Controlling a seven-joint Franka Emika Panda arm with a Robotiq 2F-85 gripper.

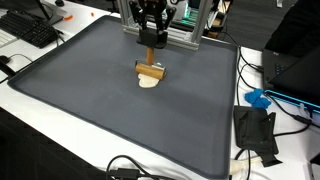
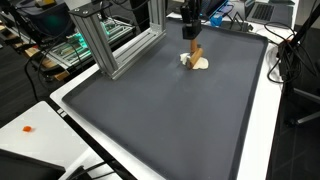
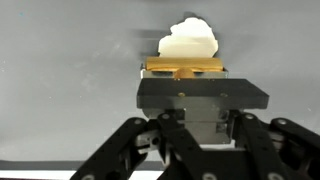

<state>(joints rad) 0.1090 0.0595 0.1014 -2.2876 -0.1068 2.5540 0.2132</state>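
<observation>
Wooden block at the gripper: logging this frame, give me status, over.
Gripper shut on wooden block. Block down at grey mat, touching or just short of cream lump. Aluminium frame behind, apart.

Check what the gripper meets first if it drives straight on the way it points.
It points down. The gripper seems to grip the wooden piece, so that would likely press first into the cream lump or the grey mat beside it. The gap underneath is unclear.
</observation>
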